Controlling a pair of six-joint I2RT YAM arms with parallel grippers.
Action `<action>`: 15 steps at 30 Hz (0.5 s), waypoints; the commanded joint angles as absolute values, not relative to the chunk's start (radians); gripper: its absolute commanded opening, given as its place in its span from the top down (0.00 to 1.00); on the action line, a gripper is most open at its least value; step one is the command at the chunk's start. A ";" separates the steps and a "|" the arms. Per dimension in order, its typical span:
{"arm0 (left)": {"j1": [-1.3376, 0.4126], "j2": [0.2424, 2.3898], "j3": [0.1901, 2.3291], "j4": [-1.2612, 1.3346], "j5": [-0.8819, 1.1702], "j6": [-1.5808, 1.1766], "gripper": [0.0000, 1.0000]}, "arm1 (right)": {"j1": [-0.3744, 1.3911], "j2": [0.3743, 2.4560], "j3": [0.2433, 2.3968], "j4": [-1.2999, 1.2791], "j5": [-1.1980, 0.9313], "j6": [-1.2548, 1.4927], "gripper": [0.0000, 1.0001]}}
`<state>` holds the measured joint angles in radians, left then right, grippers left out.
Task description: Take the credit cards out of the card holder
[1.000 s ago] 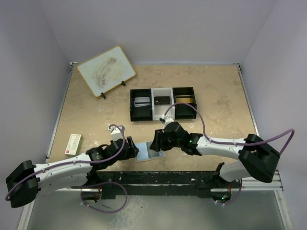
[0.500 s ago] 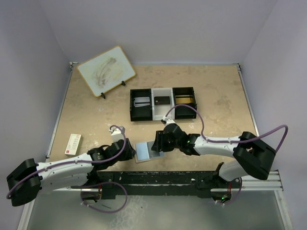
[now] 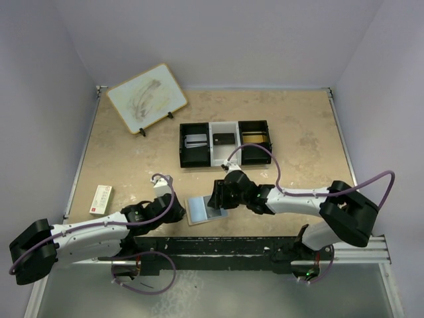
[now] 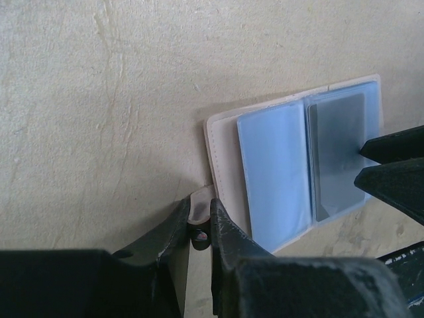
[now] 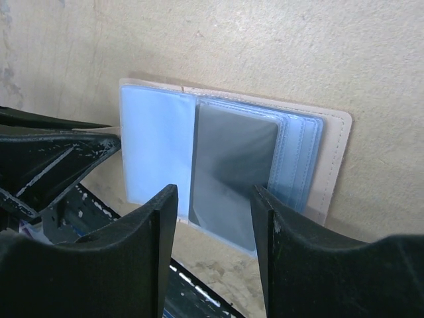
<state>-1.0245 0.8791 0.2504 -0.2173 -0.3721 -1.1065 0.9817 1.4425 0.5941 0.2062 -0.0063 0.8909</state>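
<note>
Beige table (image 3: 298, 132) and pale walls are seen all around. The left gripper (image 4: 200, 211) is pinched shut on the small tan tab of the card holder (image 4: 275, 165), so the holder is kept down. The right gripper (image 5: 213, 195) is held apart, with one finger on each side of a grey card (image 5: 233, 162) tucked in the holder. The holder is laid open near the front edge, between both grippers. Farther back, a silvery card, a dark card and a gold card are seen in the tray (image 3: 182, 154). Three cards seem done, and one is left to be pulled out.
</note>
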 commanded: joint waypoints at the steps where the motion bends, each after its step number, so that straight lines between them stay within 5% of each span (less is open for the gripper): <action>1: -1.035 0.882 0.261 -0.204 -0.375 -1.098 0.92 | 0.985 1.415 0.623 0.074 0.066 0.897 0.48; 15: -1.040 0.869 0.275 -0.209 -0.367 -1.094 0.94 | 0.986 1.398 0.606 0.119 0.043 0.891 0.48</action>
<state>-1.0306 0.8791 0.2504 -0.2176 -0.3706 -1.1065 0.9817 1.4052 0.6067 0.0959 0.0536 0.8906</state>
